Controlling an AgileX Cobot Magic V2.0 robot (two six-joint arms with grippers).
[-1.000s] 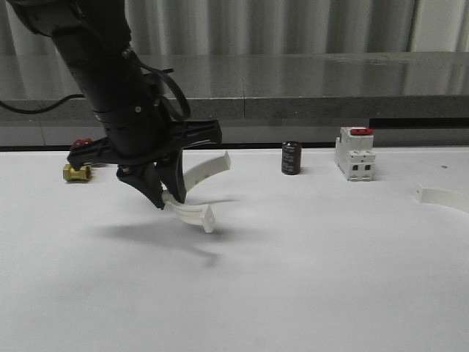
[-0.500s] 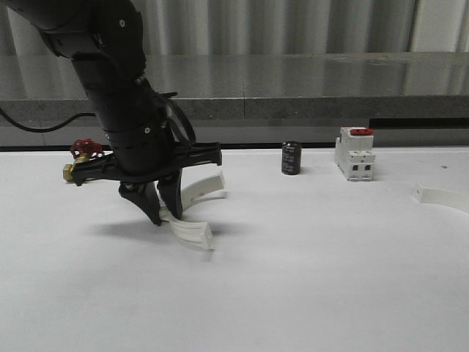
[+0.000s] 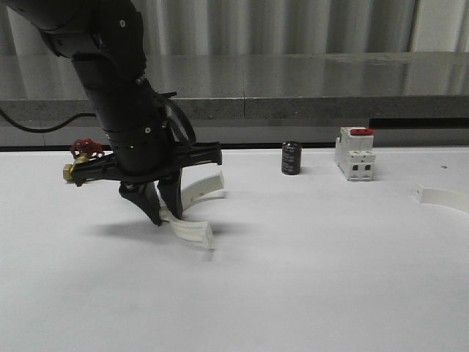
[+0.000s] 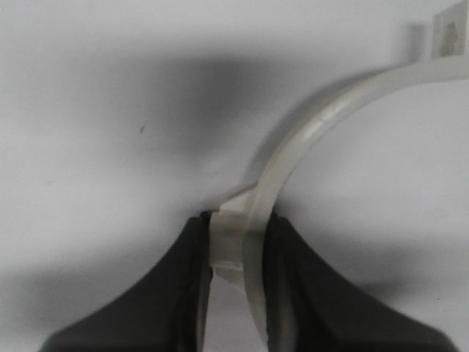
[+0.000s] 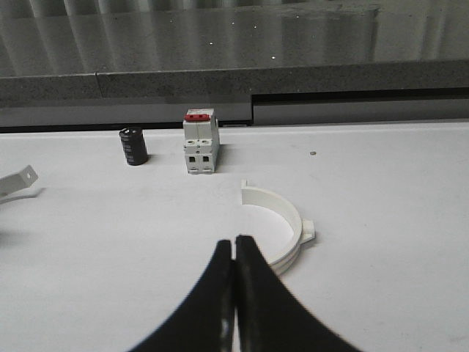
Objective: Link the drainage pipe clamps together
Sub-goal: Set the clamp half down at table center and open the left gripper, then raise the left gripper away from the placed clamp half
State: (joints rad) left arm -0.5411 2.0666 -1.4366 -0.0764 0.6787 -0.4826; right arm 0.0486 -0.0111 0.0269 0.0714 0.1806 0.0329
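Observation:
One white drainage pipe clamp (image 3: 192,230) is a curved half-ring held on edge at the left of the table, its lower end close to the surface. My left gripper (image 3: 163,213) is shut on it. In the left wrist view the black fingers (image 4: 293,293) pinch the band of that clamp (image 4: 308,132) by its small side tab. The second clamp (image 3: 443,196) lies flat at the far right of the table. In the right wrist view this second clamp (image 5: 282,220) sits just beyond and beside my right gripper (image 5: 234,240), which is shut on nothing.
A white switch with a red top (image 3: 355,154) and a black cylinder (image 3: 292,158) stand at the back of the table. A brass valve with a red handle (image 3: 77,170) sits at the back left, behind the left arm. A grey ledge runs along the far edge.
The left gripper has come down toward the table with the clamp in it, then held still. The second clamp has not moved.

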